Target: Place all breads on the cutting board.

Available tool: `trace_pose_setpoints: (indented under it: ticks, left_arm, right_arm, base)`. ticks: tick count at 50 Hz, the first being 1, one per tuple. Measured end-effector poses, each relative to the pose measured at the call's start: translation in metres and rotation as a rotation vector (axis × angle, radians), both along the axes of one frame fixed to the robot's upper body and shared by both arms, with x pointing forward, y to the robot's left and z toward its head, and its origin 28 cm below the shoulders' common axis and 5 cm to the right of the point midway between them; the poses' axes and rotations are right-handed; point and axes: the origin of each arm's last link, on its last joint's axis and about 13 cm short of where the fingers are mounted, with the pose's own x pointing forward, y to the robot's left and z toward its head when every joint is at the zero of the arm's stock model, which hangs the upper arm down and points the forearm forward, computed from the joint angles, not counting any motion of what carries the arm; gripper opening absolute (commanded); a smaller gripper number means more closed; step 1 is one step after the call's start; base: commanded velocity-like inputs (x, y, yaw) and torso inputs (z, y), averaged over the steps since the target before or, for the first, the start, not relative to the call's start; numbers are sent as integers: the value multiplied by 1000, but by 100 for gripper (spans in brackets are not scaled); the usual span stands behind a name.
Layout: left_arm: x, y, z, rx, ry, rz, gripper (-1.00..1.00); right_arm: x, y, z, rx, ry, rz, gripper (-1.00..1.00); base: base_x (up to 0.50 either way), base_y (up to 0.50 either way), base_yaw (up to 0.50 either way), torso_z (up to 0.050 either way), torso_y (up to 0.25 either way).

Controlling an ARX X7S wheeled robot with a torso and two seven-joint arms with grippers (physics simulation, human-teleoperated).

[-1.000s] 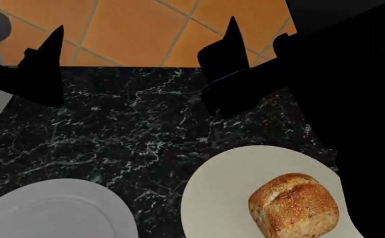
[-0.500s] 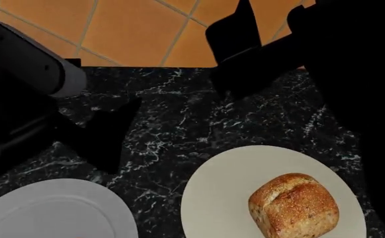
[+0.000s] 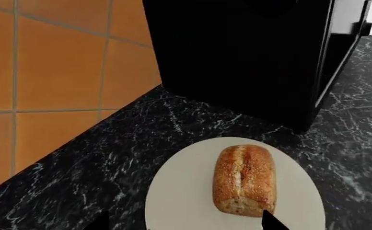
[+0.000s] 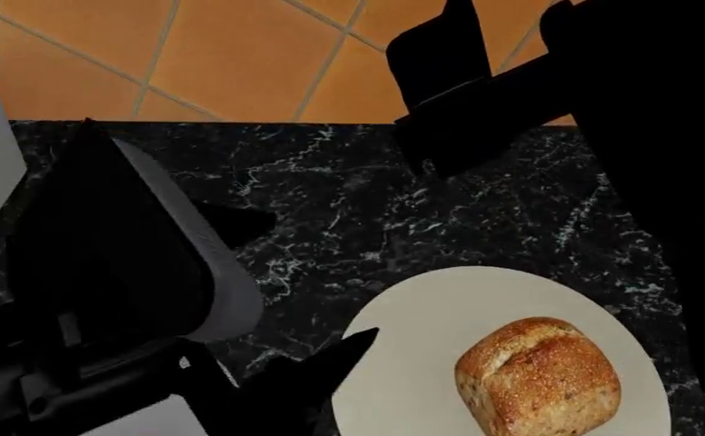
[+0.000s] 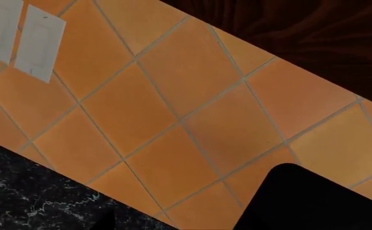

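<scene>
The large crusty loaf (image 4: 537,375) lies on a round white plate (image 4: 425,327) on the black marble counter (image 4: 328,209). In the left wrist view the loaf (image 3: 244,180) is oblong, its long axis running straight away from the camera toward the black appliance (image 3: 250,52) behind the plate, with a pale split along its top following that same axis. The near end of the loaf sits just ahead of the left gripper (image 3: 182,223), closer to the fingertip (image 3: 272,222) on one side than to the other. Nothing else shares the plate (image 3: 180,191), and the loaf is set toward the half of it that lies under that nearer fingertip.

The left gripper (image 4: 316,368) hangs low over the near rim of the plate, spread wide with nothing between its fingers and not touching the bread; one dark fingertip (image 4: 350,350) points toward the loaf across bare plate. A second white plate (image 4: 164,420) shows only as a sliver under the left arm.

The right gripper (image 4: 431,73) is held up and well away from the loaf, over the counter's far edge by the orange tiled wall (image 4: 232,54). Whether it is open I cannot tell; its camera shows mostly the tiled wall (image 5: 173,110) with two white outlet covers (image 5: 19,36), and it holds nothing visible
</scene>
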Motion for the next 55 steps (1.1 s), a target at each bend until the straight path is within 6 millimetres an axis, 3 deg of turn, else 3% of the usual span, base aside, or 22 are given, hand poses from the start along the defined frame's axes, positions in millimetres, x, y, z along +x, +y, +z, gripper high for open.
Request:
trace_pose_setpoints:
  ticks: [14, 36, 55]
  left_arm:
    - [5, -20, -8, -20, 53, -69, 100]
    - [34, -54, -34, -36, 146, -97, 100]
    - [41, -69, -50, -44, 191, -114, 100]
  right_arm:
    - [-1, -1, -1, -4, 9, -6, 100]
    - [2, -8, -10, 0, 45, -17, 100]
    - [3, -9, -17, 10, 63, -21, 100]
  base:
    - [0, 0, 0, 0, 0]
    - [0, 0, 0, 0, 0]
    - [0, 0, 0, 0, 0]
